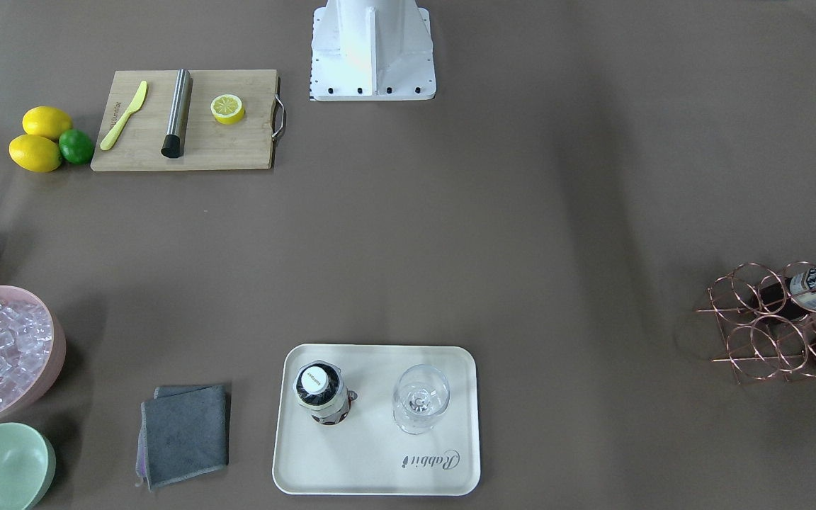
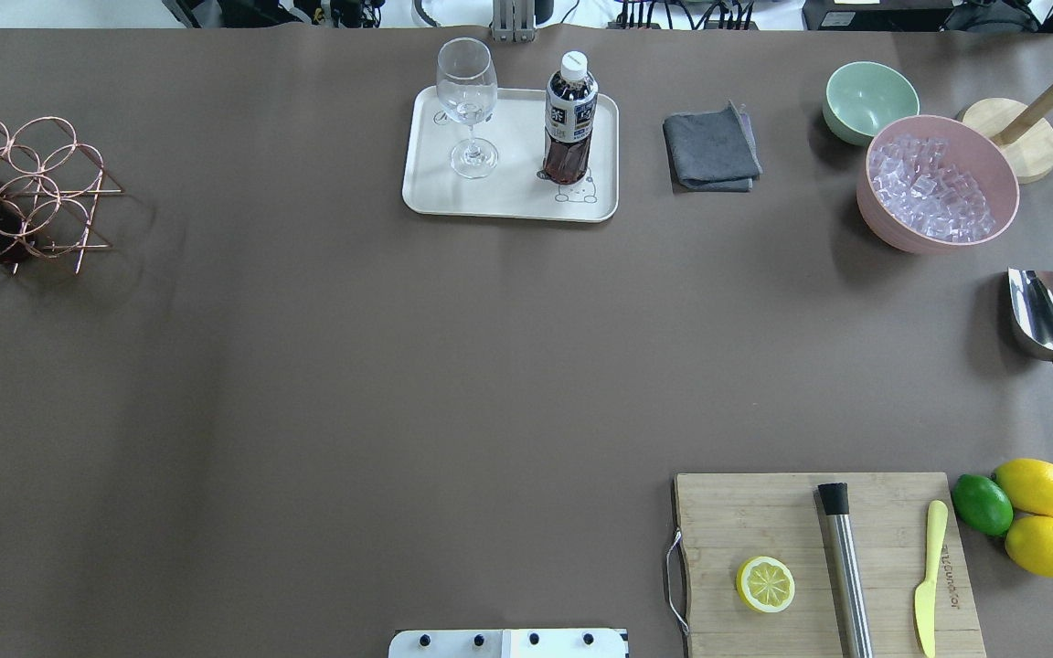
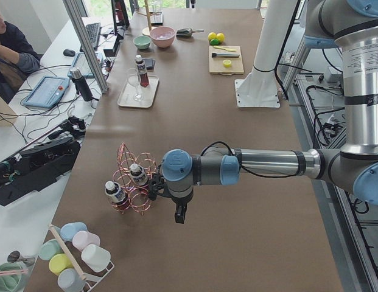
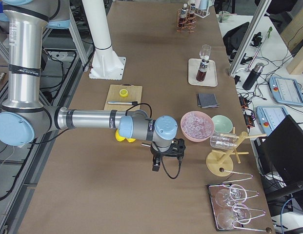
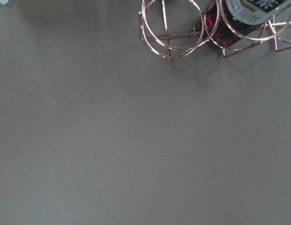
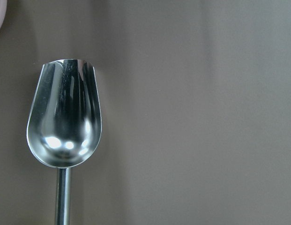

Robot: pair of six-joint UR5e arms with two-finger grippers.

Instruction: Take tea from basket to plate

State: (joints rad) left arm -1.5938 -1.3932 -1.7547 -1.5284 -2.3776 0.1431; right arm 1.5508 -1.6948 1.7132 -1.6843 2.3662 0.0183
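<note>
Left gripper (image 3: 179, 214) hung beside the basket (image 3: 133, 193) at the counter's left end; whether it or the right gripper (image 4: 156, 165) was spread could not be told. Tea bottle (image 2: 570, 119) stood upright on the tray (image 2: 508, 183) at the far edge, beside the wine glass (image 2: 467, 91), apparently staged for pouring.

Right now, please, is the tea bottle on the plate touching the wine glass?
Apart: the overhead view shows bare plate between the tea bottle and wine glass.

I see one tea (image 2: 570, 119) upright on the plate (image 2: 517, 196) beside a glass (image 2: 467, 91); two more, I think, sit in the basket (image 2: 33, 192) far left.
</note>
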